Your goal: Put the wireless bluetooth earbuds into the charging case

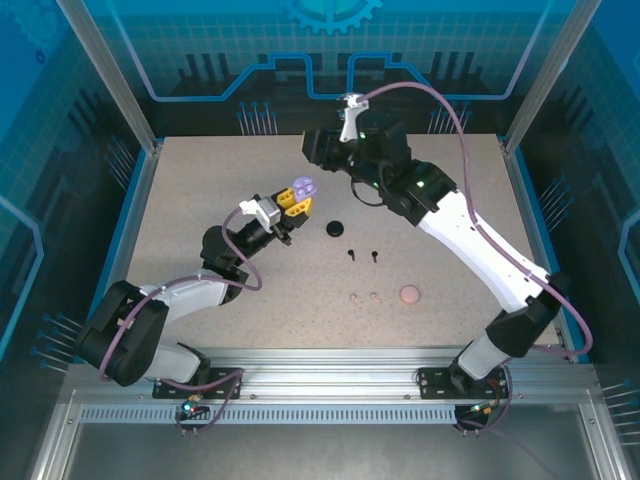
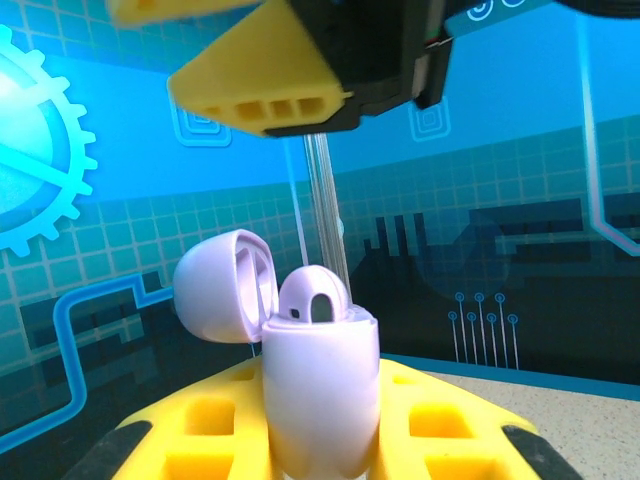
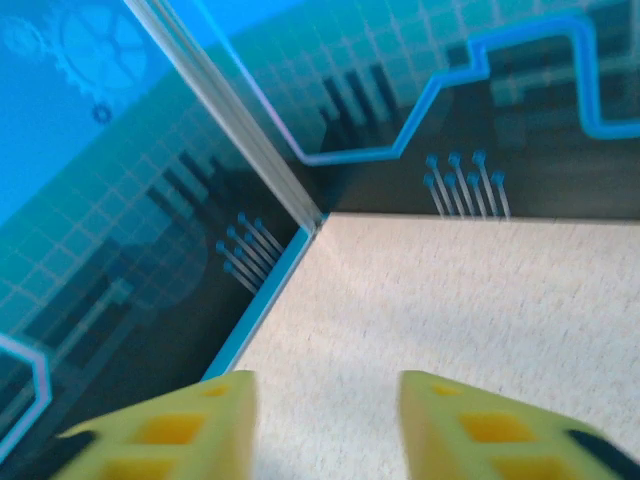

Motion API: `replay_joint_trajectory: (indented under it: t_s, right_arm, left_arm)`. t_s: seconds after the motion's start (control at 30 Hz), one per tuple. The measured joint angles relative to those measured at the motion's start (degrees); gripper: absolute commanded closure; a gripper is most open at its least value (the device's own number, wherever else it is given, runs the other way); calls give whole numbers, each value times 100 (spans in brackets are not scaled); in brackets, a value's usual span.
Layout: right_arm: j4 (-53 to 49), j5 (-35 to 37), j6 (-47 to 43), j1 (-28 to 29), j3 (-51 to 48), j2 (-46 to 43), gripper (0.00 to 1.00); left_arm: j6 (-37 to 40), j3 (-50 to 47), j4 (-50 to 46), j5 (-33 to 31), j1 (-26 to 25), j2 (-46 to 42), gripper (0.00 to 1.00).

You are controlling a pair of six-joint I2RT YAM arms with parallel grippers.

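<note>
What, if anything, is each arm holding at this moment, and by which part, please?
The left jaws clamp the open lilac charging case by its lower body, with the lid free. The right jaws stand apart, holding nothing.

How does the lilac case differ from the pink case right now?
The lilac case is clamped in the left pincer, raised off the table; the pink case lies loose on the table. The lilac case's lid stands open; the pink case looks shut. Both are small and rounded.
</note>
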Motion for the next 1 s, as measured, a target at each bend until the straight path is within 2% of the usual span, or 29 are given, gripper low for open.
replay_joint_trajectory:
  t_s: [0.17, 0.3, 0.4, 0.5, 0.6, 0.73, 1.0]
  right_arm:
    - [-629, -466, -133, 0, 492, 584, 83]
    - [-1010, -785, -223, 9, 520, 726, 90]
    - [-981, -831, -269, 35, 313, 605, 94]
    - [-737, -776, -256, 46, -426, 35, 93]
    - [-549, -640, -127, 129, -1377, -866, 89]
    - [-566, -345, 90, 164, -2208, -1980, 78]
    - [-535, 378, 435, 87, -3289, -3163, 47]
  left_arm:
    - [-96, 0, 0, -2, 0, 0, 100]
    - [-160, 0, 0, -7, 0, 0, 100]
    - [-219, -2, -50, 0, -13, 0, 100]
    - [-302, -9, -164, 7, -52, 0, 100]
    - [-337, -11, -157, 57, -98, 0, 100]
    - [-551, -11, -83, -177, -68, 0, 100]
    - [-1355, -728, 39, -1095, -55, -24, 100]
